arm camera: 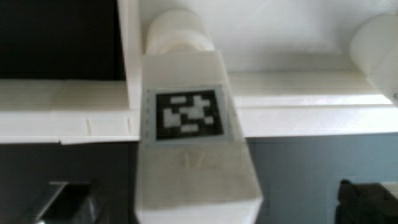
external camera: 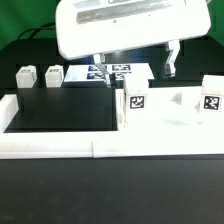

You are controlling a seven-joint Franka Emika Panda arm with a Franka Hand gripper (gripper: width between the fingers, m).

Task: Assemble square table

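Observation:
The white tabletop [external camera: 172, 106] lies flat at the exterior view's right, against the border wall. Two white legs stand upright on it, each with a tag: one at its left corner [external camera: 133, 98] and one at its right corner [external camera: 211, 97]. Two more tagged legs [external camera: 25, 77] [external camera: 54, 75] lie loose at the back left. My gripper [external camera: 135, 66] hangs above the left standing leg. In the wrist view that leg [arm camera: 187, 120] runs between my fingers [arm camera: 71, 200], with a gap on each side. The gripper [arm camera: 217, 200] is open and holds nothing. The tabletop also shows in the wrist view [arm camera: 311, 100].
The long low white border wall [external camera: 60, 143] runs along the front and up the left side. The marker board [external camera: 118, 71] lies at the back middle. The black table surface [external camera: 60, 108] lies between the wall and the loose legs.

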